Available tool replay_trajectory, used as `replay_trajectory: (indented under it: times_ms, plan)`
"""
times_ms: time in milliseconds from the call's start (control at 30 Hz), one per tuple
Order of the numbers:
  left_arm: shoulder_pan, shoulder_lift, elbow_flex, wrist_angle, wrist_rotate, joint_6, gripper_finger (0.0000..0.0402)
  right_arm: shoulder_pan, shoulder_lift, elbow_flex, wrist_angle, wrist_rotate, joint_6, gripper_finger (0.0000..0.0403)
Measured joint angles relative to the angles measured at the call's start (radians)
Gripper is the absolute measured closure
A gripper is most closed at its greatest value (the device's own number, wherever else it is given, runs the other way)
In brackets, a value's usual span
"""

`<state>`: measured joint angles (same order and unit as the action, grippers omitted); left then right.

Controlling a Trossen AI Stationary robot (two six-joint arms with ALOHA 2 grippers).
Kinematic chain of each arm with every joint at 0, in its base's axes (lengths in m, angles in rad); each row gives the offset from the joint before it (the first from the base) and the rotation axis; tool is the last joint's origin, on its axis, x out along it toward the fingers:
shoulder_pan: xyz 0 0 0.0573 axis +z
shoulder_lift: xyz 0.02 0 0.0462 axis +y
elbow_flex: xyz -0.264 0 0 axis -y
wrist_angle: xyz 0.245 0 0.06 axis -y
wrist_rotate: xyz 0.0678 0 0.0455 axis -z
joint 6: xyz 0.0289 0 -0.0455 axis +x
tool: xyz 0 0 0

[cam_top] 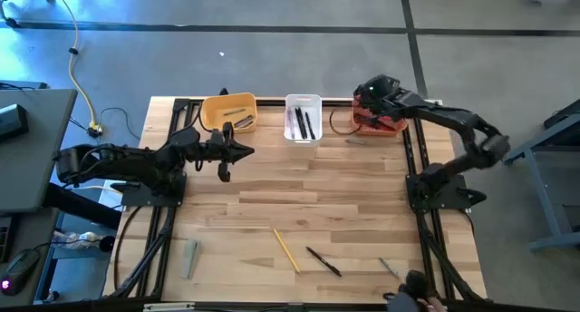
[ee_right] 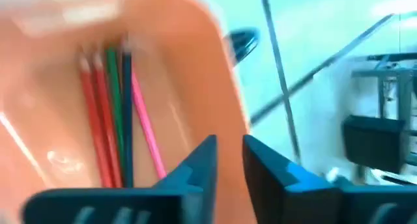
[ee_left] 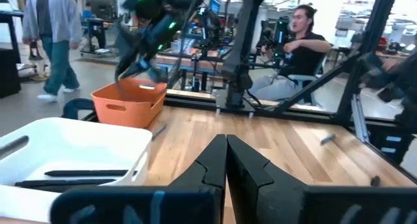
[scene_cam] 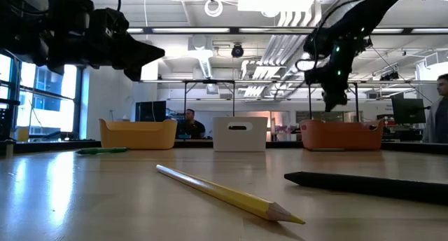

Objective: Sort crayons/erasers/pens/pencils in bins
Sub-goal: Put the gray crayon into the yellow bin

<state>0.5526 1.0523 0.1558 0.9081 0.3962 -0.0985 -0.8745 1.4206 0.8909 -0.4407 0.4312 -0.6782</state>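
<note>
3 bins (cam_top: 303, 102) sat along the 12 o'clock edge. Right gripper (cam_top: 365, 96) hovered over the red-orange bin (cam_top: 381, 123), jaws slightly parted, empty; coloured pencils (ee_right: 104, 113) lay below, apparently sorted there. Left gripper (cam_top: 243, 151) waited closed, empty, near the yellow-orange bin (cam_top: 228, 111). Yellow pencil (cam_top: 286, 249) and black pen (cam_top: 323, 261) remained at 6 o'clock.

Pale, smooth, faintly glossy planked wood for the table (cam_top: 362, 194); smooth glossy plastic for the red-orange bin (ee_right: 52, 146) under the right gripper (ee_right: 229, 157), likewise the white bin (ee_left: 71, 140) beside the left gripper (ee_left: 226, 160); matt dark plastic on both sets of fingers.
</note>
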Motion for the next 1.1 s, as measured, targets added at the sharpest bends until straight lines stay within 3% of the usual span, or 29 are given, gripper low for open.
replay_trajectory:
  times_ms: [133,267,433,533,700,900,1100]
  plan:
    - [0.059,0.0,0.0,0.0,0.089,0.012,0.0401,-0.004,-0.134,-0.006,-0.009,-0.226,0.182,0.0396]
    - [0.106,0.0,0.0,0.001,0.158,-0.001,0.0401,0.012,-0.244,-0.11,0.202,-0.504,0.327,0.0392]
    - [0.11,0.0,0.0,-0.009,0.179,0.008,0.0402,0.078,-0.319,-0.323,0.629,-0.665,0.434,0.04]
    - [0.089,0.001,0.0,-0.044,0.184,0.055,0.0402,0.13,-0.332,-0.409,0.779,-0.725,0.481,0.0402]
    - [0.04,0.001,0.0,-0.055,0.186,0.104,0.0402,0.251,-0.354,-0.449,0.791,-0.724,0.496,0.0402]
    - [-0.011,0.001,0.0,-0.051,0.186,0.154,0.0402,0.43,-0.363,-0.448,0.66,-0.523,0.503,0.0402]
    - [-0.045,0.001,0.0,-0.051,0.182,0.155,0.0402,0.638,-0.363,-0.448,0.482,-0.351,0.656,0.0403]
